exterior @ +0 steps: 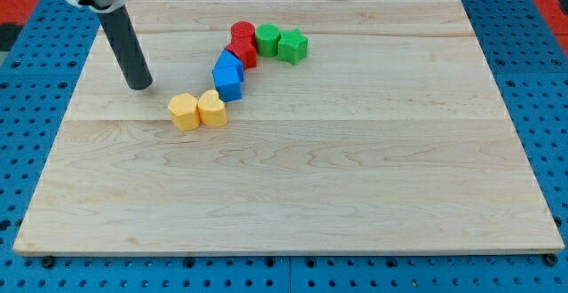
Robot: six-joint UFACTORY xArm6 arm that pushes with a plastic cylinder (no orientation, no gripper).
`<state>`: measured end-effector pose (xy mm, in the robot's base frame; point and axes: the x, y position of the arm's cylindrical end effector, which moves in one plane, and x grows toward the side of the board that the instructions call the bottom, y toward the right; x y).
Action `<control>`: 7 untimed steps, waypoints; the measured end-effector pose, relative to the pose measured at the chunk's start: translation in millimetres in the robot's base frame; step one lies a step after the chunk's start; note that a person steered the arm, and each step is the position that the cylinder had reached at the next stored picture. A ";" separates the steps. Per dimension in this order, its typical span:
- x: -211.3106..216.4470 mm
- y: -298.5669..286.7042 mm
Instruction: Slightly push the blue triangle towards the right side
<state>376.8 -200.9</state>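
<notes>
Two blue blocks sit touching each other left of the board's middle, one (230,62) above the other (228,84). I cannot tell which of them is the triangle. My tip (139,87) rests on the board well to their left, about a hundred pixels away, touching no block. The dark rod rises from it toward the view's top left.
A yellow hexagon (184,113) and a yellow heart (212,108) lie side by side just below-left of the blue blocks. A red cylinder (242,34) and a red block (244,54) sit above-right of them. A green block (267,40) and a green star (293,46) lie further right.
</notes>
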 end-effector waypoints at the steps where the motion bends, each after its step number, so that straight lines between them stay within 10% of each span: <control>1: -19.5 7.1; 7: -26.0 124.3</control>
<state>350.8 -76.7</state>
